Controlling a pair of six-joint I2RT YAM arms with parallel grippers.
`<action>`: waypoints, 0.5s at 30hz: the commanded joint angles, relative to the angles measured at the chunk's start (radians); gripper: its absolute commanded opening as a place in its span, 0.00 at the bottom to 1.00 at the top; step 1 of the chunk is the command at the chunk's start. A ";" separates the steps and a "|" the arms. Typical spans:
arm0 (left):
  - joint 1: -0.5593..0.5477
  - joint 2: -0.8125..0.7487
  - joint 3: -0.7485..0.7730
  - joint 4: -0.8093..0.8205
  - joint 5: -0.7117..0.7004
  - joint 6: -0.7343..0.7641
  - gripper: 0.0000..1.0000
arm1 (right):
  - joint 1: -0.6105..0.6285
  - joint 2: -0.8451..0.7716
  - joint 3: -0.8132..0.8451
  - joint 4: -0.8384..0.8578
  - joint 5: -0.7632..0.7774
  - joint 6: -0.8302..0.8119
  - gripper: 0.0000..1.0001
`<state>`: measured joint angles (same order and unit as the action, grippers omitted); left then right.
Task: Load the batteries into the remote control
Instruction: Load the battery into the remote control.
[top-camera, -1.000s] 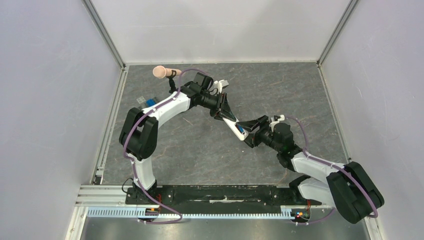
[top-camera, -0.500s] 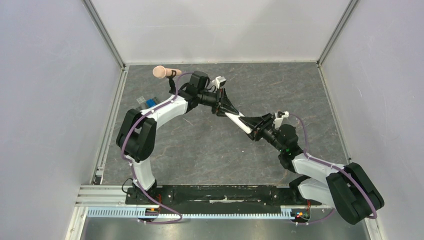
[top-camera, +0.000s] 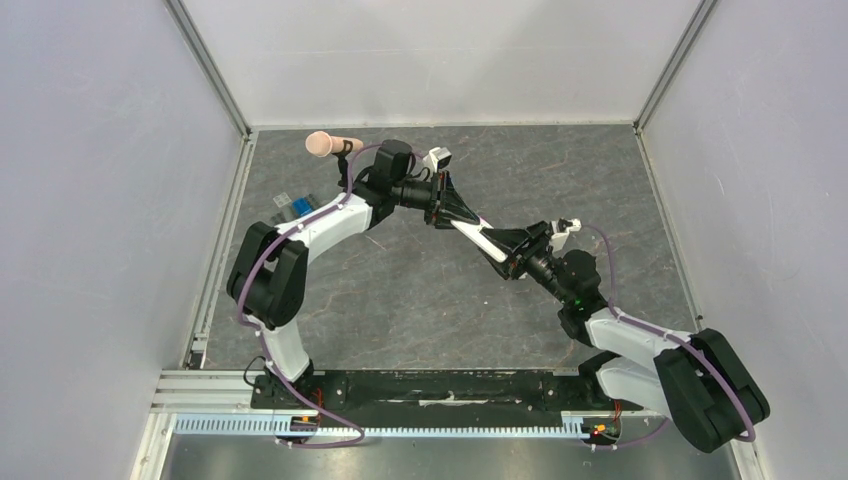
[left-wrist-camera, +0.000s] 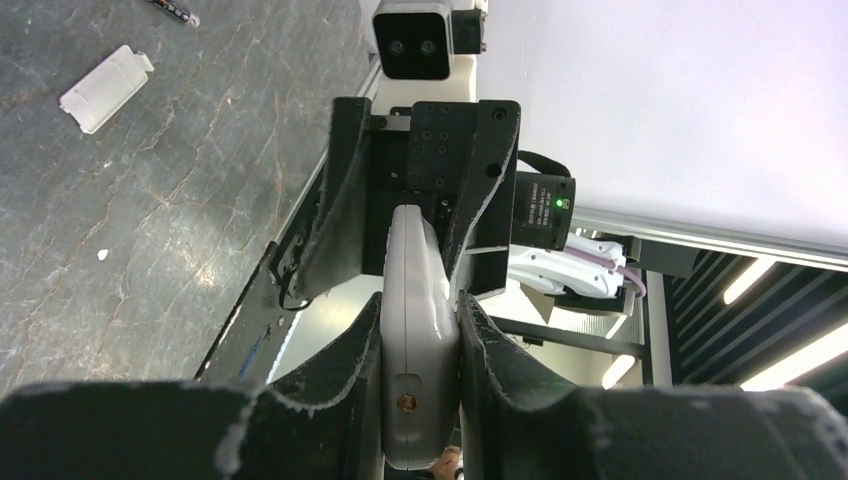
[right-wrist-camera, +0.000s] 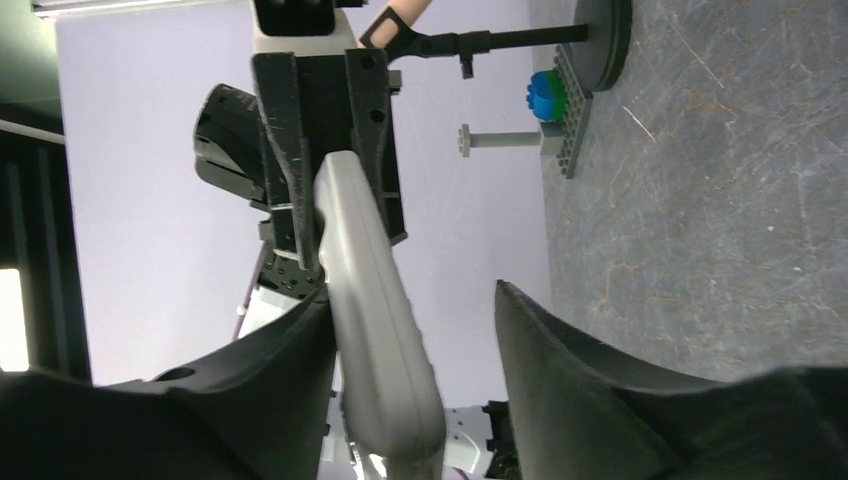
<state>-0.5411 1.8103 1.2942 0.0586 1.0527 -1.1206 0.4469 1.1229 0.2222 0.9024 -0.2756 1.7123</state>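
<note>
The white remote control (top-camera: 487, 237) hangs in the air between my two grippers, turned on its edge. My left gripper (top-camera: 466, 221) is shut on one end of it; the left wrist view shows both fingers pressed on the remote (left-wrist-camera: 420, 340). My right gripper (top-camera: 512, 251) is open around the other end. In the right wrist view the remote (right-wrist-camera: 375, 330) rests against one finger, with a gap to the other. A thin dark battery with a silvery tip (left-wrist-camera: 174, 11) lies on the floor. The blue battery is hidden.
A small white cover piece (left-wrist-camera: 104, 88) lies on the grey floor near the dark battery. A pink microphone (top-camera: 320, 143) on a black stand and a blue brick on a grey plate (top-camera: 300, 205) stand at the back left. White walls enclose the cell.
Both grippers have rolled with the remote, turning it onto its edge, and shifted toward the back. The right gripper has moved further over the remote's end.
</note>
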 joint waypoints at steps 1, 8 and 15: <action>-0.013 -0.073 0.034 -0.029 0.017 0.089 0.02 | 0.000 -0.021 -0.011 -0.063 -0.077 -0.027 0.65; -0.012 -0.051 0.073 -0.218 -0.026 0.257 0.02 | -0.024 -0.092 0.008 -0.070 -0.114 -0.022 0.81; -0.010 -0.040 0.102 -0.305 -0.034 0.381 0.02 | -0.047 -0.154 0.025 -0.162 -0.147 -0.095 0.87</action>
<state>-0.5476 1.7966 1.3350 -0.1730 1.0229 -0.8829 0.4118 1.0000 0.2192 0.7937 -0.3847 1.6875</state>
